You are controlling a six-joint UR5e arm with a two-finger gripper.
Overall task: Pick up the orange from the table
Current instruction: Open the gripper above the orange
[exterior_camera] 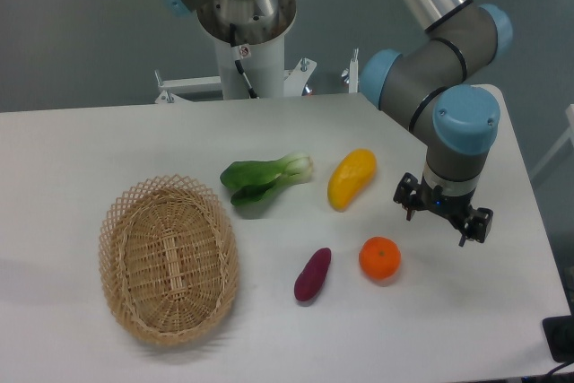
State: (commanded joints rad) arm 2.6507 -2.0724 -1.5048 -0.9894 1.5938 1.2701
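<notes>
orange orange (379,257), white table (90,145), purple sweet potato (312,274)

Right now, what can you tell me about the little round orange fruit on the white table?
The small round bright-orange fruit is slightly flattened, with smooth, faintly shiny skin. It looks whole and sits by itself on the flat white tabletop, near the front right. Nothing else touches it. The purple oblong sweet potato lies to its left with a gap between, and the elongated yellow fruit is farther back. The robot's black two-finger pincer hangs just to its upper right, open, not gripping it.
</notes>
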